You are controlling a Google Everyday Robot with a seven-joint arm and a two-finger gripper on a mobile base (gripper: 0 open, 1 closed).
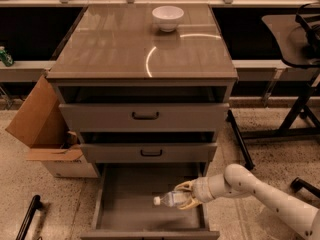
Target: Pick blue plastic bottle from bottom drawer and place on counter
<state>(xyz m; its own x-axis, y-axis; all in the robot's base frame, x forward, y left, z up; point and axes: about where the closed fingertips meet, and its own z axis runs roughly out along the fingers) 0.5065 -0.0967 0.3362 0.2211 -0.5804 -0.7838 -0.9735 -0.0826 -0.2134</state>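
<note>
The blue plastic bottle [171, 199], clear with a white cap pointing left, lies sideways in my gripper [185, 195], held above the grey floor of the open bottom drawer [130, 204]. The gripper's yellowish fingers [186, 186] are shut on the bottle's base end. My white arm [260, 194] reaches in from the lower right, over the drawer's right wall. The glossy brown-grey counter [125, 49] tops the cabinet above.
A white bowl [167, 18] sits at the counter's far edge. Two shallower drawers with black handles [145, 116] stick out above the bottom drawer. An open cardboard box [45, 134] stands left of the cabinet. A green can [5, 56] rests on the left bench. Black stand legs [300, 109] are at right.
</note>
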